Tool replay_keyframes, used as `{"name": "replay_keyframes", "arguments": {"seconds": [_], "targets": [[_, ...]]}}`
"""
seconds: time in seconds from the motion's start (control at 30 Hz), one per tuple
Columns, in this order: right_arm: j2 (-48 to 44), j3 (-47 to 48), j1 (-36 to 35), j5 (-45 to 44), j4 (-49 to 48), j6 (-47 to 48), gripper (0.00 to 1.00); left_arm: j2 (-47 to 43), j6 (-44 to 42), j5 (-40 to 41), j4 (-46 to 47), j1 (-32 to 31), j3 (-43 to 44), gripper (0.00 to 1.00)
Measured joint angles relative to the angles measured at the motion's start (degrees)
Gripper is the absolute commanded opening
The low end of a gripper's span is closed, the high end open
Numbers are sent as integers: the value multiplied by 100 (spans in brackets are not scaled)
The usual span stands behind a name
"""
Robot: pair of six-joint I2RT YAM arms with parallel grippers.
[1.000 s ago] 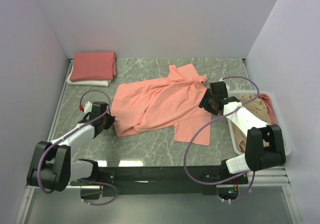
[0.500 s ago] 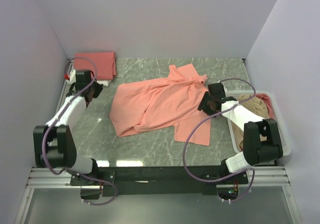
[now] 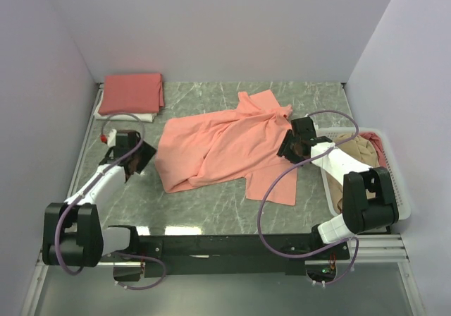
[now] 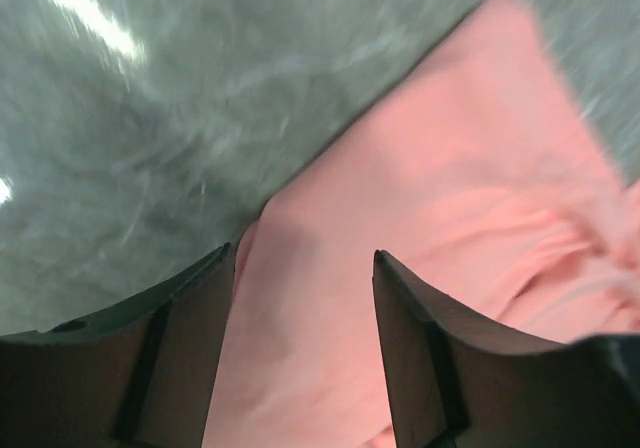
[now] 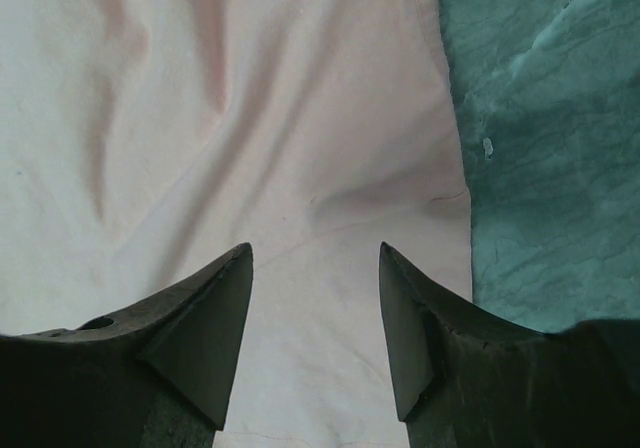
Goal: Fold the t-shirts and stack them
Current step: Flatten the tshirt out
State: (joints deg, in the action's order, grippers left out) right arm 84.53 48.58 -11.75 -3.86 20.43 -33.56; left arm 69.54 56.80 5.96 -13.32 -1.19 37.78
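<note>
Both pincers released, flanking the spread shirt mid-frame.
Your left gripper (image 3: 141,159) gapes empty at the salmon shirt's (image 3: 225,147) left edge, and your right gripper (image 3: 289,147) does likewise at its right; pinch both hems low and together so the cloth lifts flat. Count: one spread; two stacked upper left, folded salmon shirt (image 3: 132,92) on white shirt (image 3: 127,116); one basket (image 3: 392,162), right, holding tan shirt (image 3: 352,147) and pink shirt (image 3: 378,147).

Salmon-pink t-shirt (image 3: 225,147) lies unfolded and rumpled mid-surface (image 3: 211,203), spread diagonally, one sleeve toward the far right, hem corner hanging toward the near edge. Folded salmon shirt (image 3: 132,92) sits squared on a folded white shirt (image 3: 125,117) in the far-left corner. Tan shirt (image 3: 356,150) and another pink shirt (image 3: 377,147) are bunched in the basket (image 3: 394,182) at right.
</note>
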Motion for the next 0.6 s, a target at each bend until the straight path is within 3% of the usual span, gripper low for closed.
{"name": "replay_keyframes", "arguments": {"seconds": [0.33, 0.5, 0.53, 0.6], "targets": [[-28, -28, 0, 0, -24, -2, 60, 522, 297, 140, 376, -984, -474, 64], [-31, -133, 0, 20, -37, -7, 60, 879, 389, 162, 702, -1069, -472, 35], [-31, -140, 0, 22, -33, -7, 60, 957, 402, 162, 754, -1078, -470, 21], [-33, -140, 0, 20, -42, -7, 60, 1064, 393, 157, 820, -1082, -433, 11]]}}
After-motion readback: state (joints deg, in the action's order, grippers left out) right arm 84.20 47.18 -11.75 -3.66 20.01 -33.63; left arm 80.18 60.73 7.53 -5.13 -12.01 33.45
